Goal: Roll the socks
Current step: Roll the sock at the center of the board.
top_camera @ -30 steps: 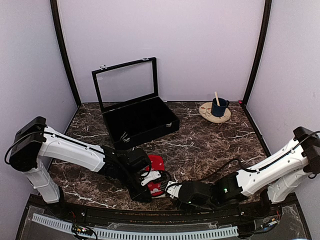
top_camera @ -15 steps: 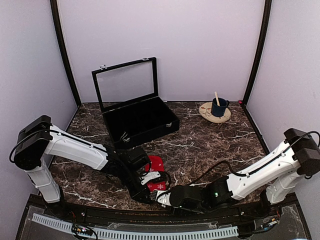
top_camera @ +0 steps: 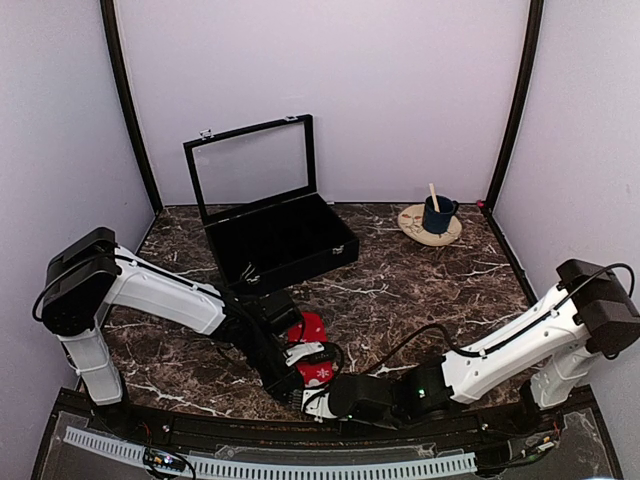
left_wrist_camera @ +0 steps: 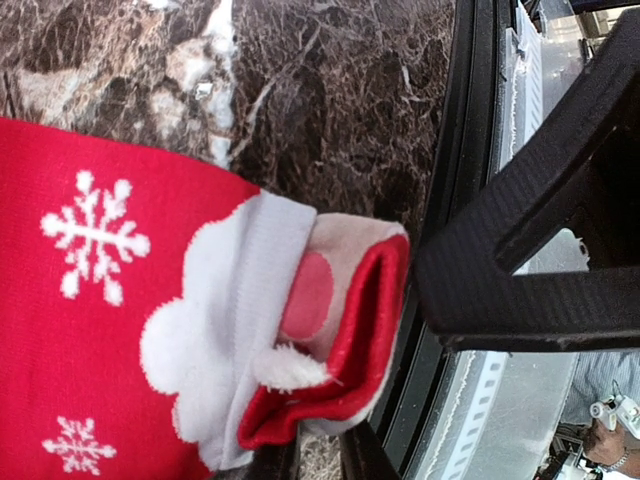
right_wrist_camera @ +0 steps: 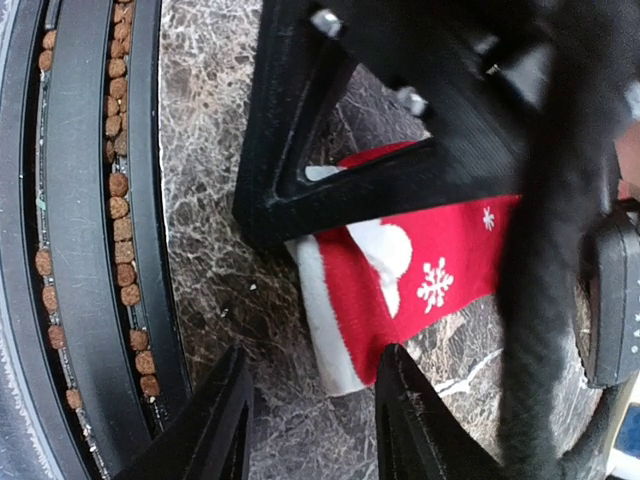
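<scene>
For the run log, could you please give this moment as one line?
left gripper: part open at red socks | right gripper: open astride white cuff

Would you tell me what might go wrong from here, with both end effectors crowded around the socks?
1. The right end effector, jaws apart, faces the white cuff of the socks; closing there may snag one layer and undo the fold.
2. It sits almost against the left end effector at the socks; they may collide.
3. The socks lie beside the black rail; a push could slide them off.
</scene>
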Motion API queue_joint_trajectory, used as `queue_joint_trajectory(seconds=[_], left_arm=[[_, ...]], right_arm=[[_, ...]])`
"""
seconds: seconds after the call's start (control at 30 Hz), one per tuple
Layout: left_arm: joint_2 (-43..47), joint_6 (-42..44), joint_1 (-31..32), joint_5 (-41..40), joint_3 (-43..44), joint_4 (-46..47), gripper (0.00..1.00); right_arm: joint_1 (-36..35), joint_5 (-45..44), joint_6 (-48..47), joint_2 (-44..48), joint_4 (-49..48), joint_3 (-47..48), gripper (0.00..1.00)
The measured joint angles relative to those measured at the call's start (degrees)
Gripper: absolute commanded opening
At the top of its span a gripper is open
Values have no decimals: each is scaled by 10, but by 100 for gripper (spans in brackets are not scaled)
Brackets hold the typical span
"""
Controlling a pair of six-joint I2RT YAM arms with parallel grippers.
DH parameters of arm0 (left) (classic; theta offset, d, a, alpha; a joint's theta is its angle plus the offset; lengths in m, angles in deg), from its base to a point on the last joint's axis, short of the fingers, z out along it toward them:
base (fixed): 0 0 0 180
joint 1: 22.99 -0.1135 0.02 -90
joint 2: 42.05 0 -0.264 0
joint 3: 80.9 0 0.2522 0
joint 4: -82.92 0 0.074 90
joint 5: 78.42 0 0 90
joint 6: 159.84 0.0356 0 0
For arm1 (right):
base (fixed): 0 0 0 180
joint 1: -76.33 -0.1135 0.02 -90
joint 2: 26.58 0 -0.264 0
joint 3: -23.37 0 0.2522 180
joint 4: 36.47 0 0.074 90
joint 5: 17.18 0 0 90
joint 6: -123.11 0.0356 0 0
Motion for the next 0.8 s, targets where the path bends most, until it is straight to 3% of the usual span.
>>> queue_joint_trajectory(seconds=[0.47,0.8], left_arm=[[-6,11,-10,23,2,-3,17],[-9,15,-14,28,3,-6,17]], right_arm=[[12,1,-33,-41,-5,15,37],[40,17,-43,-66,5,35,4]])
